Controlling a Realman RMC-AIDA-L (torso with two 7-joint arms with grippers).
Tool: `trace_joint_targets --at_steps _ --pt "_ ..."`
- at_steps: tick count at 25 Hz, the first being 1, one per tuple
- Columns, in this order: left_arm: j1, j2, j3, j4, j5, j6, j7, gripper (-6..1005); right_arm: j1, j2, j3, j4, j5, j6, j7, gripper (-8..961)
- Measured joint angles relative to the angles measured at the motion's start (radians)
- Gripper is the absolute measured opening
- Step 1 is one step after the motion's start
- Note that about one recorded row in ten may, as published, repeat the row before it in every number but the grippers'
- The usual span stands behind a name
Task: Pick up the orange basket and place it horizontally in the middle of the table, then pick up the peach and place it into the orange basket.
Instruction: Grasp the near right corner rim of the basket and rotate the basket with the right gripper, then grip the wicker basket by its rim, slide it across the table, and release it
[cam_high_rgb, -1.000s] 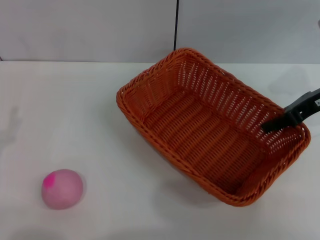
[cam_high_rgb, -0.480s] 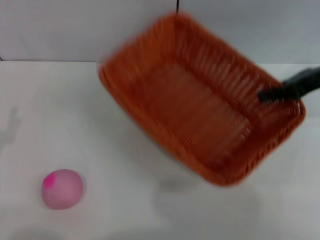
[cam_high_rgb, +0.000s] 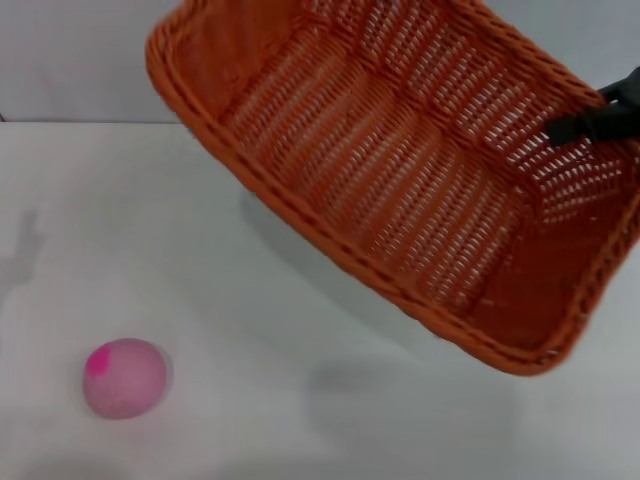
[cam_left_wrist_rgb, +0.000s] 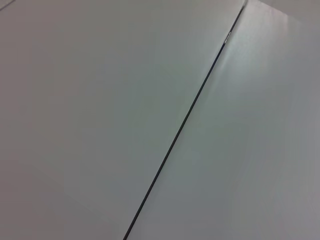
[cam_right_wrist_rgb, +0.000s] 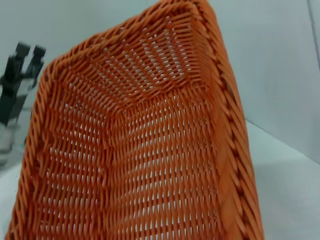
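Observation:
The orange basket (cam_high_rgb: 400, 170) hangs tilted in the air above the white table (cam_high_rgb: 250, 430), its open side facing me. My right gripper (cam_high_rgb: 566, 127) is shut on the basket's long back wall near its right end, with one black finger (cam_high_rgb: 590, 122) showing inside the weave. The right wrist view looks down along the basket (cam_right_wrist_rgb: 150, 150) from that end. Resting on the table at the near left, well apart from the basket, is the pale pink peach (cam_high_rgb: 124, 377) with its magenta spot. A dark gripper (cam_right_wrist_rgb: 19, 75), apparently my left one, shows far off beyond the basket's far rim in the right wrist view.
A grey wall with a dark vertical seam (cam_left_wrist_rgb: 185, 120) stands behind the table. The basket's shadow (cam_high_rgb: 400, 390) falls on the table below it. The arm's shadow (cam_high_rgb: 22, 245) lies at the far left.
The basket has risen off the table and moved up and to the left, tilting more steeply. My right gripper rose with it. The peach has not moved.

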Motion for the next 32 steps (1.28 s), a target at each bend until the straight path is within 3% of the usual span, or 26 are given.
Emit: trace_joint_targets --at_steps 4,8,11,17,19,24,32 --pt "-0.002 0.000 0.000 0.000 0.000 0.002 0.000 841 0.052 -0.013 -0.017 0.003 -0.079 -0.053 -0.089 128" --pt "-0.004 0.000 0.001 0.000 0.001 0.003 0.000 840 0.097 -0.004 -0.093 0.005 -0.118 -0.083 -0.157 128" --pt "-0.002 -0.001 0.004 -0.002 0.005 0.002 0.000 840 0.119 0.025 -0.159 0.005 -0.139 -0.060 -0.167 127" --pt "0.008 -0.001 0.009 -0.016 0.007 -0.003 0.000 840 0.147 0.119 -0.196 0.017 -0.242 0.045 -0.191 128" --pt "0.009 -0.001 0.010 -0.018 0.008 -0.003 0.000 840 0.155 0.134 -0.210 0.047 -0.248 0.075 -0.204 129" --pt "0.010 -0.001 0.021 -0.022 0.007 -0.004 0.000 838 0.191 0.146 -0.247 0.153 -0.258 0.151 -0.225 162" --pt "0.012 -0.001 0.034 -0.026 0.007 -0.004 0.000 836 0.193 0.152 -0.238 0.155 -0.253 0.232 -0.232 229"
